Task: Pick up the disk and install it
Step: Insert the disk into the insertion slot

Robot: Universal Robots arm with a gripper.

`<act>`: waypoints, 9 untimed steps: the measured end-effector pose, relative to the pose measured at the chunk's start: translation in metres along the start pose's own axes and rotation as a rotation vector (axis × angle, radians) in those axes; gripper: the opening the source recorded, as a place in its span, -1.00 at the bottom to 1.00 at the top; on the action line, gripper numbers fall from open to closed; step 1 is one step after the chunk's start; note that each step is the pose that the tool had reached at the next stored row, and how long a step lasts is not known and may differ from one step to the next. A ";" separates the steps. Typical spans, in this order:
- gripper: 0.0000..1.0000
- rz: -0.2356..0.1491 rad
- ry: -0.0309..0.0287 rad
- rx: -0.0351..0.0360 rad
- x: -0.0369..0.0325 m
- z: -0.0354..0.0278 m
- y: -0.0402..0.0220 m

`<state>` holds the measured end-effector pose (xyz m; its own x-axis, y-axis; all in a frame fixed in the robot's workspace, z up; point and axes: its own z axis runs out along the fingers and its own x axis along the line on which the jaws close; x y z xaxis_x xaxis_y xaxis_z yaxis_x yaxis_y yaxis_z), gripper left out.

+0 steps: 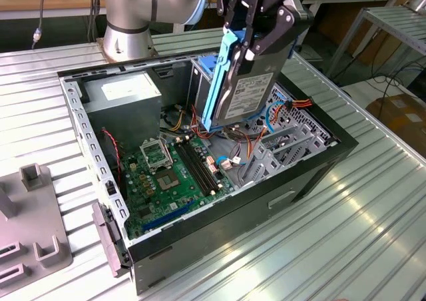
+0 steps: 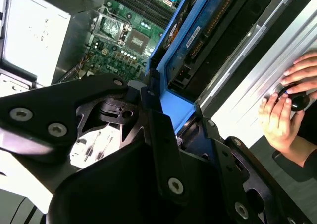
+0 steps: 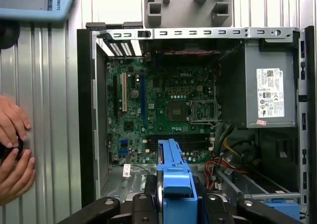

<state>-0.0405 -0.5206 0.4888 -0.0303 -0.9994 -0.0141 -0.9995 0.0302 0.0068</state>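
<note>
Claw (image 1: 251, 46) with disk (image 1: 250, 93) above case (image 1: 266, 211)

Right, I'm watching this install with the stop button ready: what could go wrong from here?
The disk hangs tilted over the open computer case, clamped by the fingers at its upper end; it could catch on the metal cage below. Red and orange cables run loose near its lower end and could get pinched. A person's hands rest on the table beside the case, possibly within the arm's reach.
</note>
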 end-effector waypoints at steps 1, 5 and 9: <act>-0.26 0.000 0.0000 0.0000 -0.0001 0.0000 -0.0015; -0.26 0.000 0.0000 0.0000 0.0015 0.0002 -0.0037; -0.26 0.000 0.0001 0.0000 0.0085 0.0003 -0.0040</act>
<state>-0.0368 -0.5292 0.4884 -0.0304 -0.9994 -0.0140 -0.9995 0.0303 0.0067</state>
